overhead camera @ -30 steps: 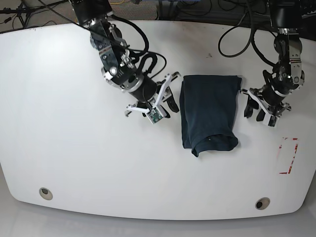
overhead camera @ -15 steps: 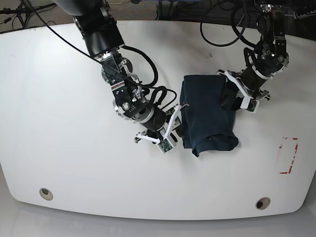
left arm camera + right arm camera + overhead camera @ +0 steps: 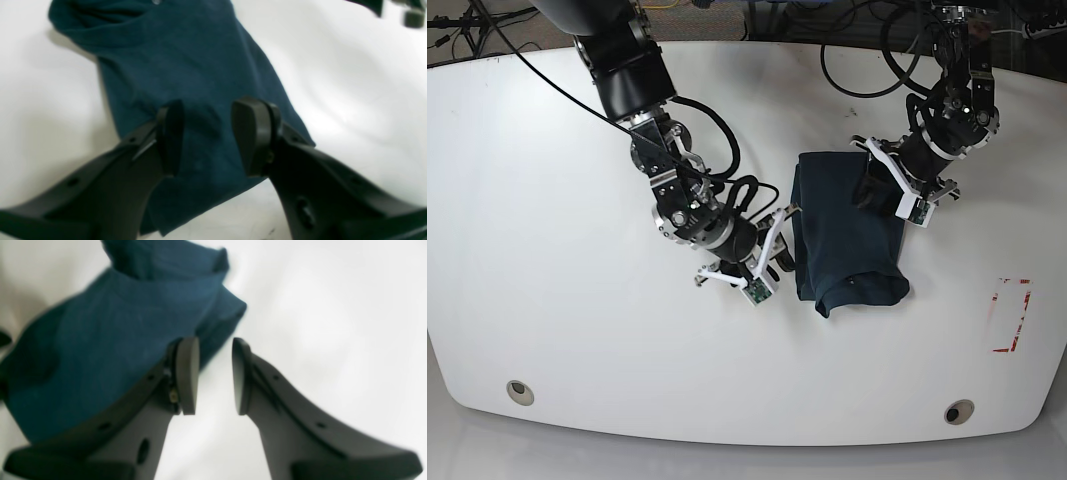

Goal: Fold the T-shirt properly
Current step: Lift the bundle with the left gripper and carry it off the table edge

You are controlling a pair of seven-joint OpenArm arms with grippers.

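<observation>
The dark navy T-shirt (image 3: 847,235) lies folded into a narrow block in the middle of the white table (image 3: 547,250), with a rolled, uneven hem at its near end. My left gripper (image 3: 879,190) hangs over the shirt's upper right part. In the left wrist view it (image 3: 206,136) is open, with the cloth (image 3: 186,66) right beneath both black fingers (image 3: 171,133). My right gripper (image 3: 777,260) sits at the shirt's left edge. In the right wrist view it (image 3: 215,376) is open at the T-shirt's edge, with the cloth under its left finger and reaching partly between the fingers (image 3: 186,373).
A red outlined rectangle (image 3: 1012,315) is marked on the table at the right. Two round holes (image 3: 519,390) (image 3: 959,411) sit near the front edge. Black cables (image 3: 867,70) trail over the back of the table.
Both arms have closed in on the shirt from either side. The left gripper moved from beside the shirt's right edge onto the cloth. The right gripper dropped lower along the left edge.
</observation>
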